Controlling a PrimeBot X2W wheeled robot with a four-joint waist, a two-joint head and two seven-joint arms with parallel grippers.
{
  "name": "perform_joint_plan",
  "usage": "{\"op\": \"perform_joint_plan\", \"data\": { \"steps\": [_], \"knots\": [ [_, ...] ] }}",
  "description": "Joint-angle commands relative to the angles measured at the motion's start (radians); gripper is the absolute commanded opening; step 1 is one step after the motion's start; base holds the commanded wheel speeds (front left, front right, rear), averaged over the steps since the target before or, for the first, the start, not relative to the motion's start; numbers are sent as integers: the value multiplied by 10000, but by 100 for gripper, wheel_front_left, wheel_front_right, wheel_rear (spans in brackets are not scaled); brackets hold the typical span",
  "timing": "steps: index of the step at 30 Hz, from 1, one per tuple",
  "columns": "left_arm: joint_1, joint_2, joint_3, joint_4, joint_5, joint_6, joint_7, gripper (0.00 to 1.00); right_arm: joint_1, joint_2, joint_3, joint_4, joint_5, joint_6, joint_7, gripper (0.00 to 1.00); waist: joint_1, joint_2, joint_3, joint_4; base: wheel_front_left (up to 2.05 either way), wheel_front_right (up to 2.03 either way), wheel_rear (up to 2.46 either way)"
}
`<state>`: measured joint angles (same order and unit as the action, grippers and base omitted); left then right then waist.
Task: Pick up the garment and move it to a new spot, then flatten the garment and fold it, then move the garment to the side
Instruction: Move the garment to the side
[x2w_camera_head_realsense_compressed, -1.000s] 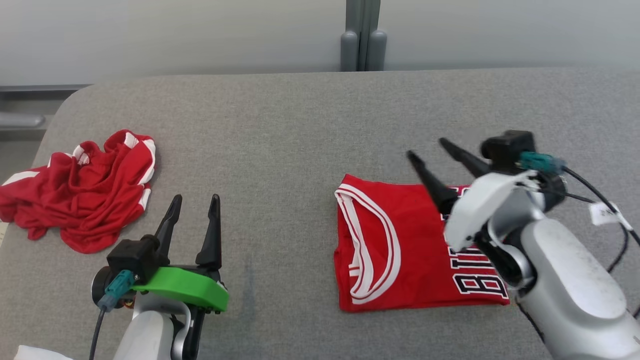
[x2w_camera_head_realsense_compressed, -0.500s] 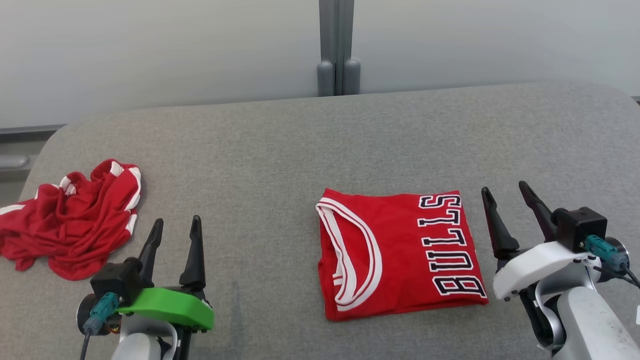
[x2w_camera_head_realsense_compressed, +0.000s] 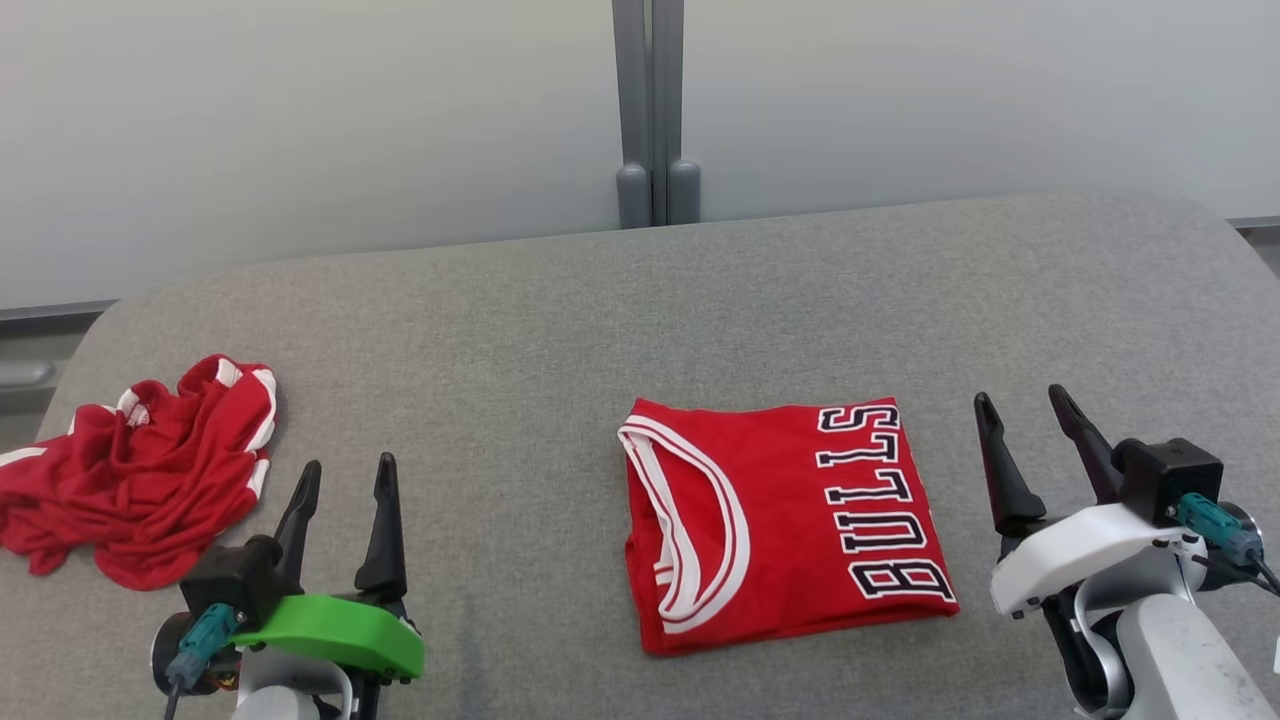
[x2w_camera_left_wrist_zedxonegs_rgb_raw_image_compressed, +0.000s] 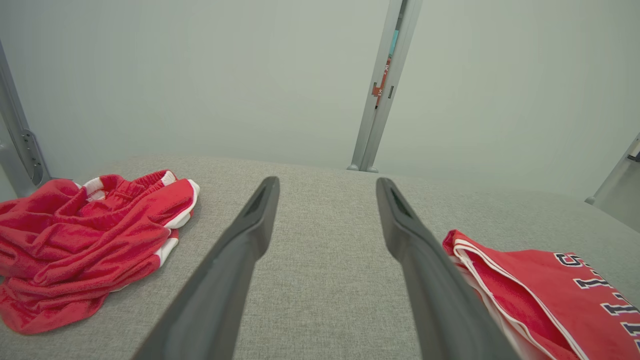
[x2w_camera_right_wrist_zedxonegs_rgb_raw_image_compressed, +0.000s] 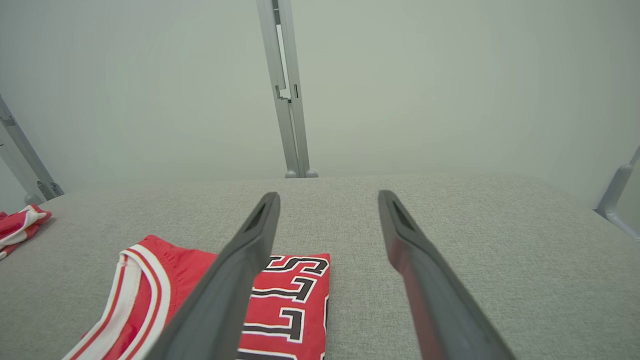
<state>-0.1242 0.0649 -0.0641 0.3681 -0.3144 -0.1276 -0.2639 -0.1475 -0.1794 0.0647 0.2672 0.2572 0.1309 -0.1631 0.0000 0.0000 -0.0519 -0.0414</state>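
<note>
The left claw (x2w_camera_head_realsense_compressed: 348, 462) is spread wide with nothing between its fingers, held low over the grey desk (x2w_camera_head_realsense_compressed: 560, 330) at the near left. The right claw (x2w_camera_head_realsense_compressed: 1021, 395) is spread just as wide and also empty, at the near right. Just left of the right claw, not touching it, lies the jersey (x2w_camera_head_realsense_compressed: 780, 520). It is folded into a neat red rectangle, flat on the desk, with the white-trimmed neck opening toward the left and dark letters along its right edge. Beyond the left claw, near the desk's left edge, a rumpled heap of red cloth (x2w_camera_head_realsense_compressed: 140, 470) sits well apart from the jersey. A grey post (x2w_camera_head_realsense_compressed: 650, 100) stands against the pale wall (x2w_camera_head_realsense_compressed: 300, 120) behind.
</note>
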Motion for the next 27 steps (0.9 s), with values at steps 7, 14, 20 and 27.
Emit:
{"op": "perform_joint_plan", "data": {
  "steps": [7, 14, 20, 27],
  "knots": [
    [232, -15, 122, 86, 144, -39, -1, 100, 221, -42, -37, 98, 122, -5, 156, 100, 0, 0, -81, 66, 0, 0, 0],
    [238, -24, 120, 56, 170, -40, -1, 100, 244, 3, -13, 107, 135, -5, 205, 100, 0, 0, -9, 131, 0, 0, 0],
    [181, -20, 83, 62, 182, -40, -1, 100, 230, 35, -62, 81, 156, -5, 231, 100, 0, 0, 58, 178, 0, 0, 0],
    [129, -29, 57, 10, 165, -40, -1, 100, -9, -30, -182, 85, -46, -5, 543, 100, 0, 0, 154, 245, 0, 0, 0]
  ]
}}
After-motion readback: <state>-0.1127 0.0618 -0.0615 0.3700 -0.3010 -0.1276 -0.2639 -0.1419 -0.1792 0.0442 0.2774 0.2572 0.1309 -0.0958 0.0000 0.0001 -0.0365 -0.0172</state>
